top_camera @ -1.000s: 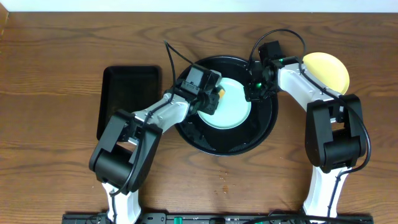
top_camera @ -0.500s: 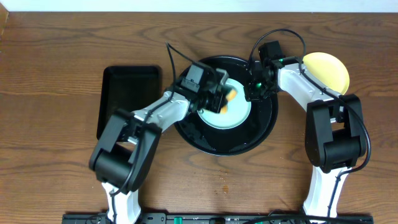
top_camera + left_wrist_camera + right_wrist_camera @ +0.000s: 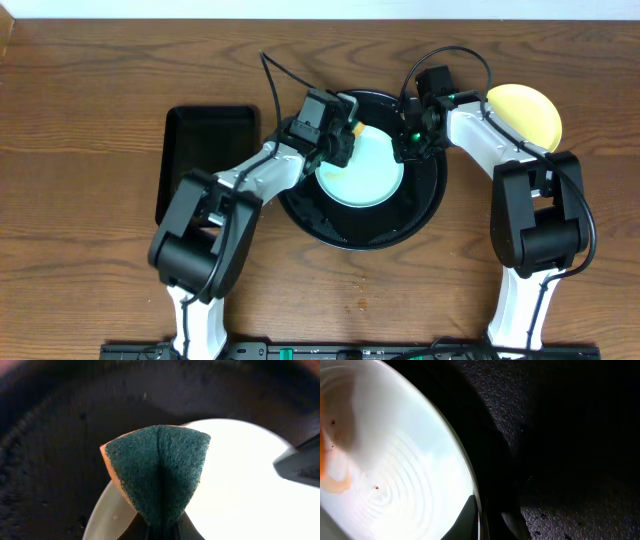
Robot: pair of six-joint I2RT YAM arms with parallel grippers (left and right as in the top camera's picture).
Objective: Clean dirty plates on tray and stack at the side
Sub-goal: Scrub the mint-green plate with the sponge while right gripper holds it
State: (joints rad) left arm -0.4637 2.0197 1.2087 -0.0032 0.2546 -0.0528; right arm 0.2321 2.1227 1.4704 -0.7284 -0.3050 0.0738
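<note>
A pale mint-blue plate [image 3: 362, 170] lies in the round black tray [image 3: 425, 205]. My left gripper [image 3: 345, 135] is shut on an orange sponge with a green scrub face [image 3: 159, 467], held at the plate's upper-left rim [image 3: 107, 515]. My right gripper [image 3: 405, 140] is shut on the plate's right rim [image 3: 470, 485], one finger [image 3: 465, 520] over the plate and one under. The plate shows small brown specks [image 3: 376, 487]. A pale yellow plate [image 3: 525, 112] lies on the table at the right, outside the tray. A third plate is not in view.
A smaller rectangular black tray [image 3: 205, 160] lies left of the round tray. Cables loop above both wrists near the table's far edge.
My left gripper with the sponge has swept over the plate's left part and moved back up toward the plate's upper-left rim. The right gripper and plate have stayed put.
</note>
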